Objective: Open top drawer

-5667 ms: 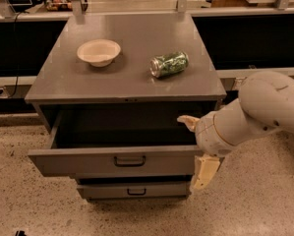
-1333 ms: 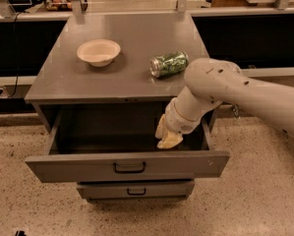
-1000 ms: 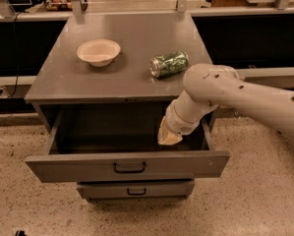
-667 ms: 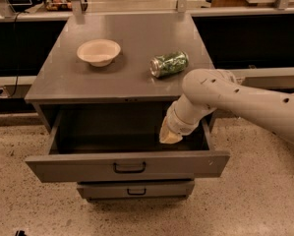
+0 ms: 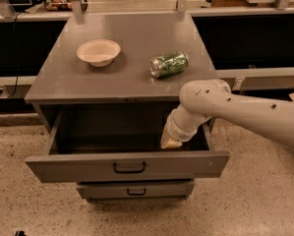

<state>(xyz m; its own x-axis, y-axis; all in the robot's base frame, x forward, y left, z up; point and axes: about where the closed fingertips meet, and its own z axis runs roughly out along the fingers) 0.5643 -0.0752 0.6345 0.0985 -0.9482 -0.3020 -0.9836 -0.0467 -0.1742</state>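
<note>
The top drawer point(image 5: 68, 168) of the grey metal cabinet stands pulled far out, a deep open box with a small black pull handle point(image 5: 129, 168) at the centre of its front. The inside that shows is bare. My gripper point(image 5: 170, 142) reaches down into the drawer's right side, just behind the front panel, on the end of my white arm point(image 5: 235, 109) coming from the right.
A cream bowl point(image 5: 99, 52) and a green can lying on its side point(image 5: 169, 64) sit on the cabinet top point(image 5: 127, 43). A narrower drawer point(image 5: 136, 189) below is slightly out. Speckled floor lies around; black shelving stands behind.
The drawer was pulled further out earlier and has stayed put since. My gripper moved from outside the drawer's right front into the box, then shifted only slightly.
</note>
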